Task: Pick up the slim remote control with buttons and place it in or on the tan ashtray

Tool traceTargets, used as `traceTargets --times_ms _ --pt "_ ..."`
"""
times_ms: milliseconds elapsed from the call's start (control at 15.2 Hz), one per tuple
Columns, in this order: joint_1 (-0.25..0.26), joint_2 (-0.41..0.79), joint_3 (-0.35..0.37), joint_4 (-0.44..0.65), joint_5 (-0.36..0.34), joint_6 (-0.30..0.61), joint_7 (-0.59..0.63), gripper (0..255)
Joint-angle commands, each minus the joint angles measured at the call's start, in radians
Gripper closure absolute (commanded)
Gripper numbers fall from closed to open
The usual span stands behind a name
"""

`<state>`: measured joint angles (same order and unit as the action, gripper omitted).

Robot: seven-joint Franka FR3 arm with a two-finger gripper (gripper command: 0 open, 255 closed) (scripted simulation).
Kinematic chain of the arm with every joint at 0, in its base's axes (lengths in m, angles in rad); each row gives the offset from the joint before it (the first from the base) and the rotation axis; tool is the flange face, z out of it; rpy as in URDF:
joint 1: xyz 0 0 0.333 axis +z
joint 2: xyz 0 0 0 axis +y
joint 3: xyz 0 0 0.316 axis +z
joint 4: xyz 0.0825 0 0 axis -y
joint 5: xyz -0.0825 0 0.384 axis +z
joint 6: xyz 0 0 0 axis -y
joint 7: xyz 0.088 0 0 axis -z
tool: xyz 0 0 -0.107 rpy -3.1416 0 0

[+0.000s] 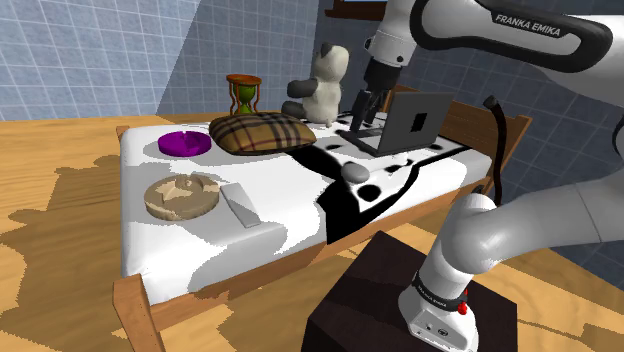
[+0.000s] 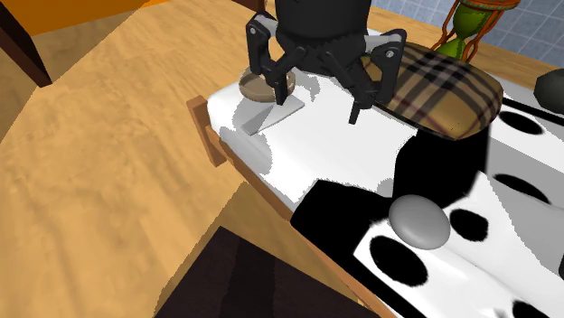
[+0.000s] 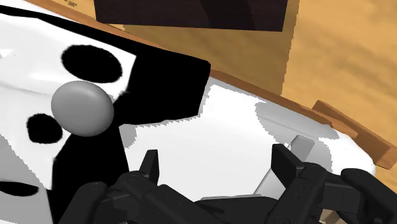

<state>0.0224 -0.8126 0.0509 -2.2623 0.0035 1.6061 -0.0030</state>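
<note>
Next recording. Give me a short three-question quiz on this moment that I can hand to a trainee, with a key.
1. Multiple choice: what lies right beside the round tan ashtray?
A) wooden hourglass
B) flat slim grey remote
C) open laptop

2. True or false: the black two-finger end effector is open and holds nothing.

3. Fill in: in the shoulder view, the remote lies to the ashtray's ___.

Key: 1 B; 2 true; 3 right.
</note>
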Motion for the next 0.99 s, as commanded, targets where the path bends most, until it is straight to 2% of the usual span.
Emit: traceTargets --times_ms 0,462,924 --pt "0.000 0.000 0.000 0.000 0.000 0.000 0.000 0" --pt "-0.009 0.162 0.116 -0.023 0.057 0.152 0.184 0" --pt "-0.025 0.381 0.224 0.023 0.076 0.294 0.367 0"
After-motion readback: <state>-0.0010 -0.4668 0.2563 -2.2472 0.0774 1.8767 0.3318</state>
